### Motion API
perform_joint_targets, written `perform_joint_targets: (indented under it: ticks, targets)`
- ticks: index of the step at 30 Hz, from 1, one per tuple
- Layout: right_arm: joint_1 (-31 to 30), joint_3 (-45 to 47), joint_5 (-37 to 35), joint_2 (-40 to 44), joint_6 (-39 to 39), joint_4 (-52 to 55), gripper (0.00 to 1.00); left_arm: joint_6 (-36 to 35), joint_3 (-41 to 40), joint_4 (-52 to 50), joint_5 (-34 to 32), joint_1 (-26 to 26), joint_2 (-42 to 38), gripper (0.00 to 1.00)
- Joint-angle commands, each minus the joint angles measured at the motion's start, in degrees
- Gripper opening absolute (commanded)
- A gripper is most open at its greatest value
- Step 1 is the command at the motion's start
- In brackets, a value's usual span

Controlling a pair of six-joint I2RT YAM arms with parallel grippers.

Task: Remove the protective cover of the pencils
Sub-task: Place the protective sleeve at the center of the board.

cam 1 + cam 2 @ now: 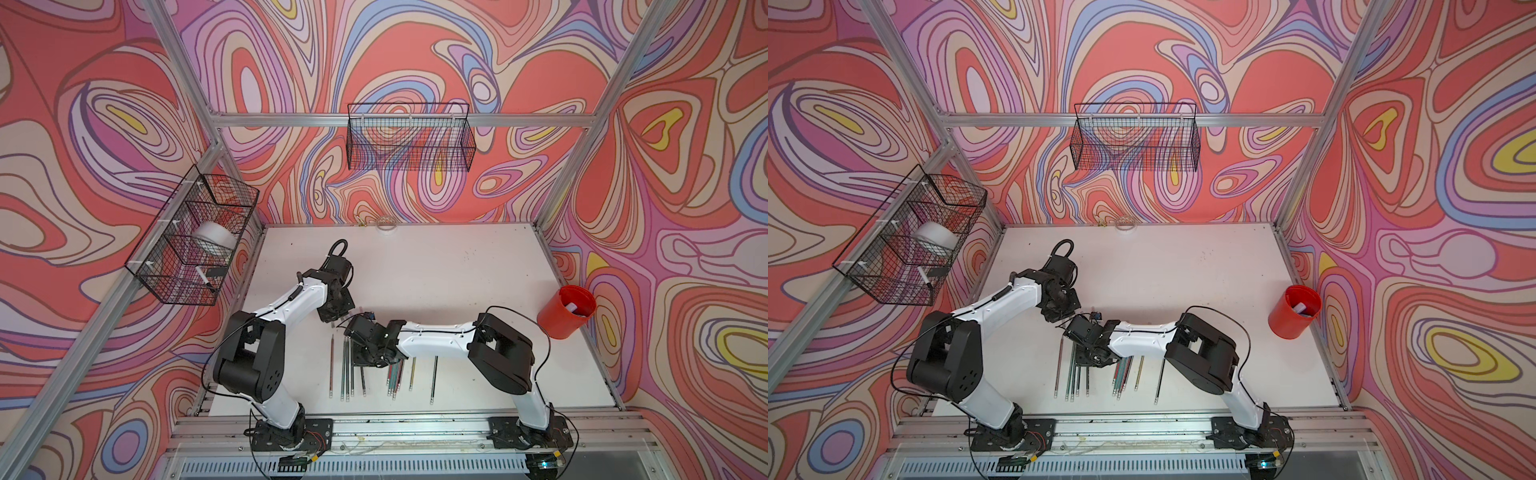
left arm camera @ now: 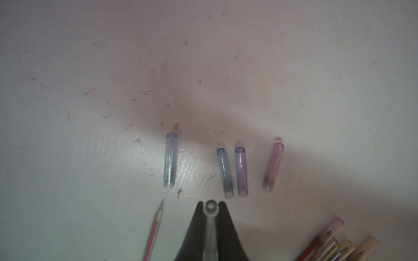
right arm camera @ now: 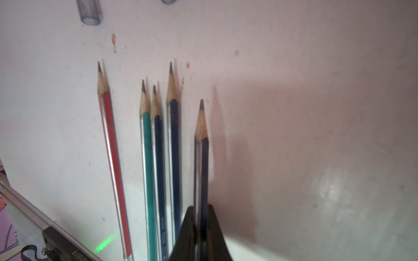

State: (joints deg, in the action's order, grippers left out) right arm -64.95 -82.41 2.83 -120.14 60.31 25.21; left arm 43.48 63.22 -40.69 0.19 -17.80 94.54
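Only illegible print on blue pencil (image 3: 159, 171)

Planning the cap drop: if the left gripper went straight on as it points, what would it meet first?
Probably the left gripper meets bare table, in the gap between the clear cap and the bluish cap, which lies nearer that line. Depth is unclear in the left wrist view.

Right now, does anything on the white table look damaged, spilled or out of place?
Nothing serious. The white tabletop is scratched and carries small orange flecks beside the four loose translucent plastic caps. The pink cap has a dark smudge near one end. The bare pencils lie neatly side by side.
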Motion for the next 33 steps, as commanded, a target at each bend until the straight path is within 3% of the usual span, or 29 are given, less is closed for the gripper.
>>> perform_joint_targets:
  ticks: [1,22,33]
  targets:
    - [-0.1,1.5,-0.3,-4.8,0.0,4.6,0.06,-0.5,0.0,-0.8,-0.7,0.1,1.5,0.0]
    - [-0.1,2.7,-0.7,-4.2,0.9,4.8,0.17,-0.5,2.5,-2.1,-0.4,0.0,8.2,0.05]
    - [-0.1,2.6,-1.3,-4.1,1.2,5.5,0.21,-0.2,3.2,-2.0,-0.7,-0.2,10.5,0.16]
